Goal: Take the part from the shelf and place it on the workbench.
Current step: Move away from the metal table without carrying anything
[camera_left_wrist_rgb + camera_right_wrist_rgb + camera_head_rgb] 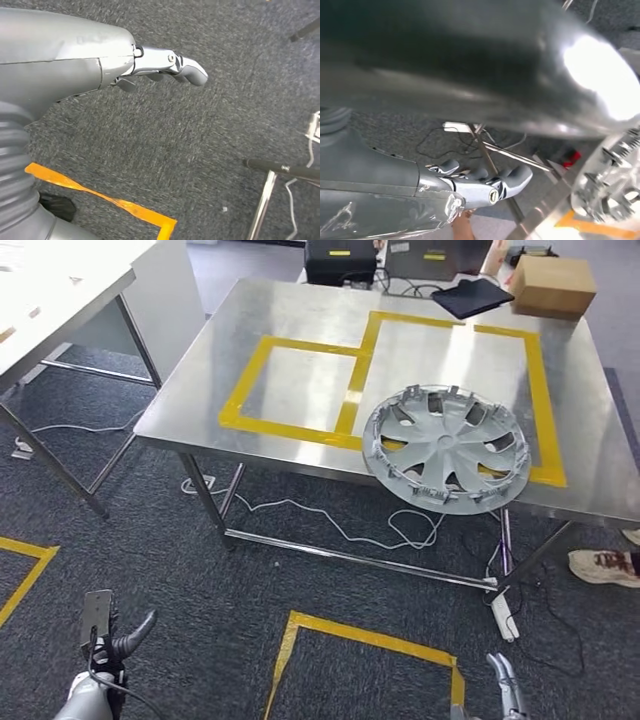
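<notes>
The part, a silver hubcap (pixel 445 447), lies flat on the steel workbench (pixel 302 390). It straddles the yellow tape of the right-hand square, and its rim juts slightly past the near edge. The right wrist view catches its clipped edge (pixel 614 185) beside the bench rim. My left hand (pixel 106 638) hangs low at the lower left over the carpet, its fingers (pixel 166 65) stretched out and holding nothing. My right hand (pixel 506 688) is low at the lower right, below the bench, its fingers (pixel 486 182) extended and empty. Neither hand touches the hubcap.
A cardboard box (pixel 553 285) and a black flat pad (pixel 472 296) sit at the bench's far right. A white table (pixel 53 310) stands to the left. Cables and a power strip (pixel 504 617) lie under the bench. A person's shoe (pixel 604 565) is at the right. Yellow floor tape (pixel 362 635) marks the carpet.
</notes>
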